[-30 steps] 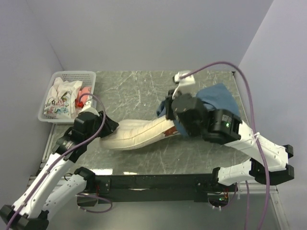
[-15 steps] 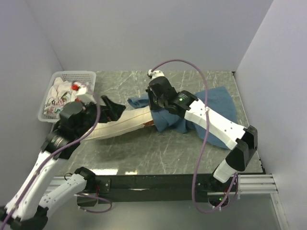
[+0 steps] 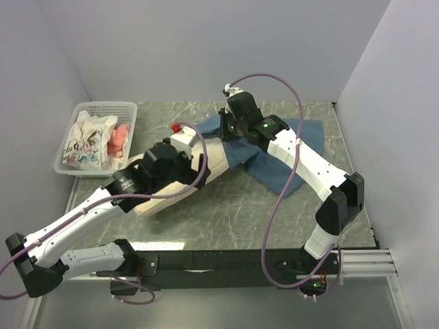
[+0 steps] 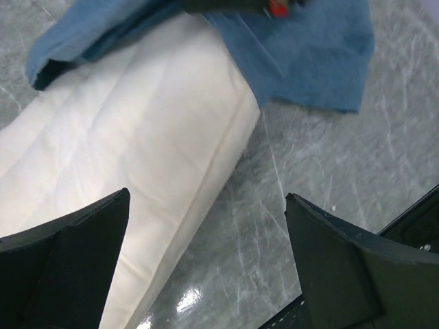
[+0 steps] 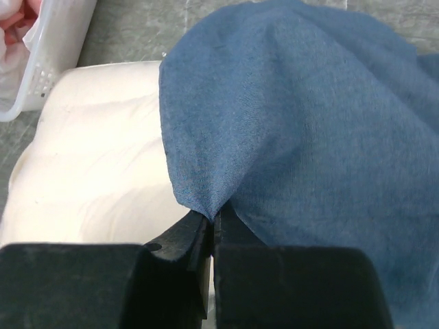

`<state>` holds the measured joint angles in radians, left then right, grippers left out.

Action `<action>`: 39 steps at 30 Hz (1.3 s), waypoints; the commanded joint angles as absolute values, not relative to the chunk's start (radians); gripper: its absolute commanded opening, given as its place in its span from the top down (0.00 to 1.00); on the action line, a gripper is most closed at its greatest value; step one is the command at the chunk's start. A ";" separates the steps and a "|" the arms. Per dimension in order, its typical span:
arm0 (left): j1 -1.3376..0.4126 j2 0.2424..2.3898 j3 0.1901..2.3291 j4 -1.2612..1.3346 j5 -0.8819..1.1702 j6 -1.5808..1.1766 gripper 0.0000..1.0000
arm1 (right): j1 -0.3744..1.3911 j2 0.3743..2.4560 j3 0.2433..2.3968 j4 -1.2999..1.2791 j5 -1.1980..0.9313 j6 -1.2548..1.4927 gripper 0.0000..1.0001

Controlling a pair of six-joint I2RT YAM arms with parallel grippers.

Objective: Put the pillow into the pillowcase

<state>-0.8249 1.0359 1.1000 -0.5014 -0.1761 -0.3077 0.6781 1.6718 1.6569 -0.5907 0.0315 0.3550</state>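
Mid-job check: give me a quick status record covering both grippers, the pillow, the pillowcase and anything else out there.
left gripper: open, fingers spread above the pillow, gripping nothing
right gripper: shut on the edge of the pillowcase
pillow: lying down, far end under blue fabric, most of it bare
pillowcase: draped over the pillow's far end; cannot tell whether that end is inside it
basket: far left corner, holds a printed cloth

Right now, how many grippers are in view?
2: the left gripper, open above the pillow; the right gripper, shut on the pillowcase edge.
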 commanded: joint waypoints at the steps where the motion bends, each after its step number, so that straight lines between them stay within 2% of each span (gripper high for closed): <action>1: -0.952 1.096 1.101 -0.549 -0.331 -0.244 0.01 | 0.663 1.664 1.746 -0.555 -0.020 0.356 1.00; 8: -1.072 1.253 1.031 -0.482 -0.623 -0.273 0.01 | 0.657 1.660 1.781 -0.586 -0.043 0.360 1.00; 11: -1.094 1.339 1.003 -0.439 -0.832 -0.290 0.01 | 0.657 1.644 1.776 -0.587 -0.060 0.373 1.00; 12: -1.098 1.363 1.002 -0.439 -1.014 -0.307 0.01 | 0.657 1.640 1.776 -0.591 -0.063 0.374 1.00; 15: -1.100 1.451 1.005 -0.440 -1.220 -0.370 0.01 | 0.657 1.625 1.773 -0.597 -0.077 0.379 1.00; 19: -1.097 1.534 0.997 -0.398 -1.319 -0.376 0.01 | 0.655 1.598 1.769 -0.603 -0.078 0.380 1.00; 22: -1.071 1.534 0.970 -0.302 -1.263 -0.319 0.02 | 0.657 1.574 1.784 -0.626 -0.080 0.379 1.00; 24: -1.054 1.500 0.969 -0.281 -1.169 -0.295 0.38 | 0.657 1.551 1.786 -0.635 -0.078 0.377 1.00; 25: -1.051 1.444 0.973 -0.270 -1.126 -0.272 0.60 | 0.655 1.543 1.783 -0.637 -0.075 0.371 1.00; 26: -1.048 1.415 1.003 -0.285 -1.053 -0.276 0.99 | 0.655 1.534 1.781 -0.643 -0.068 0.364 1.00; 28: -1.028 1.323 1.066 -0.378 -0.903 -0.290 0.99 | 0.657 1.511 1.778 -0.646 -0.055 0.357 1.00; 33: -0.956 1.238 1.418 -0.619 -0.564 -0.388 0.99 | 0.658 1.459 1.793 -0.657 -0.021 0.359 0.96; 35: -0.956 1.284 1.561 -0.752 -0.532 -0.419 0.99 | 0.660 1.442 1.810 -0.655 -0.015 0.359 0.90; 39: -0.934 1.341 1.634 -0.802 -0.453 -0.475 0.99 | 0.715 1.433 1.851 -0.683 0.035 0.350 0.88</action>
